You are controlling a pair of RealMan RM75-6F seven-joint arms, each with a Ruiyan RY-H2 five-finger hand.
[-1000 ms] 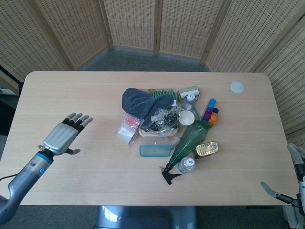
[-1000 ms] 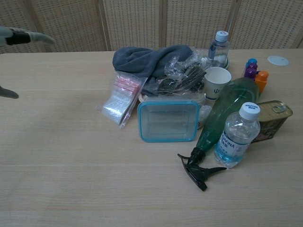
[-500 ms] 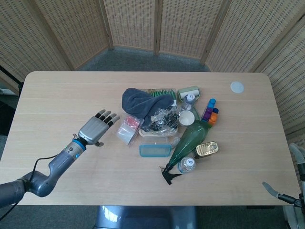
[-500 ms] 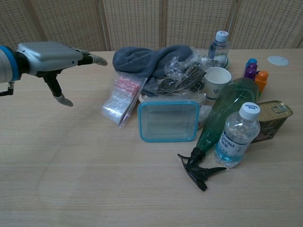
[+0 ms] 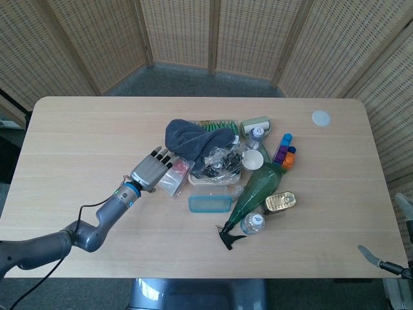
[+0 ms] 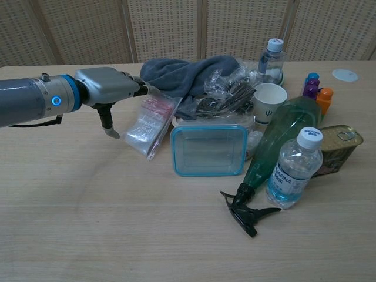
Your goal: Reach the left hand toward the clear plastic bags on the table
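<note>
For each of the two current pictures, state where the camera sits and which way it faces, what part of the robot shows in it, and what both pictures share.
Head view: sits high above the near edge, facing steeply down on the whole table; shows the left arm and left hand, plus part of the right hand at the lower right edge.
Chest view: sits low at the near edge, facing forward across the tabletop toward the screens; shows only the left hand and forearm.
Shared: the left hand beside the clear plastic bags, the blue-rimmed container, the green spray bottle.

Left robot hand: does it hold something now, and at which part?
Nothing is held. The left robot hand is open, its fingers stretched over the edge of the clear plastic bags.
</note>
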